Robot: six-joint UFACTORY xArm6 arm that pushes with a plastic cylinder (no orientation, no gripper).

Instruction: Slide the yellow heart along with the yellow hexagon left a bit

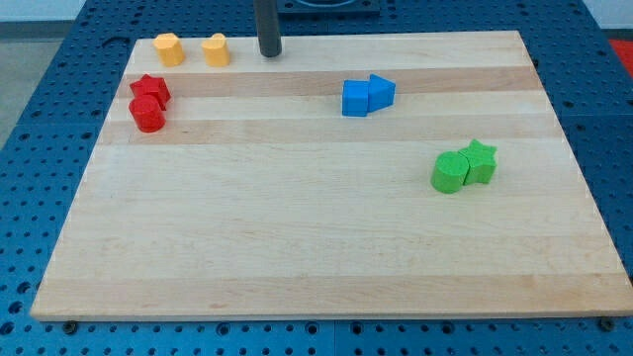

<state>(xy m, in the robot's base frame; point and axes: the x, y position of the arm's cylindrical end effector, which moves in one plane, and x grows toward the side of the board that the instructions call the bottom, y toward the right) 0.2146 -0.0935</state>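
1. Yellow hexagon [169, 48] & yellow heart [216, 49] sit near the desk [297, 247] top-left corner, side by side w/ a small gap – which one is the heart is hard to tell; I take the right one.
2. My tip [269, 54] rests just right of the heart, not touching.
3. No gripper on this rig – nothing to open or close.
4. Handling, prob.: light, rigid, slide easily on smooth wood; push the heart's right face mid-height so it carries the hexagon left.
5. No readable labels or writing.
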